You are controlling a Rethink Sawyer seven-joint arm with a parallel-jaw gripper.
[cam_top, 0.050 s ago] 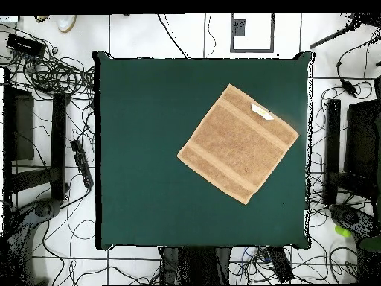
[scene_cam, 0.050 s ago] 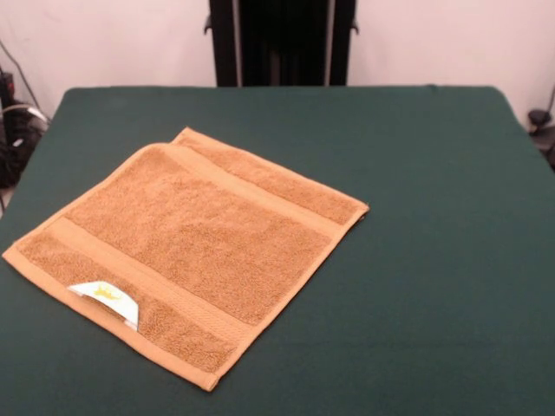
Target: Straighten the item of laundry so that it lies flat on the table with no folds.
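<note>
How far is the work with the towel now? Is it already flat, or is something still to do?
Mostly done: the small square orange-tan terry towel lies spread on the dark green felt table, both woven bands and the white tag showing. Nothing is in hand; no gripper shows in either view. Possibly left: the far edge seems doubled near one corner, perhaps a slight fold.

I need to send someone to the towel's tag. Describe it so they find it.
Start at the dark green felt table. On it lies one square orange-tan terry towel, turned diamond-wise. The small white tag sits at one hemmed edge, the only white patch on the cloth.
</note>
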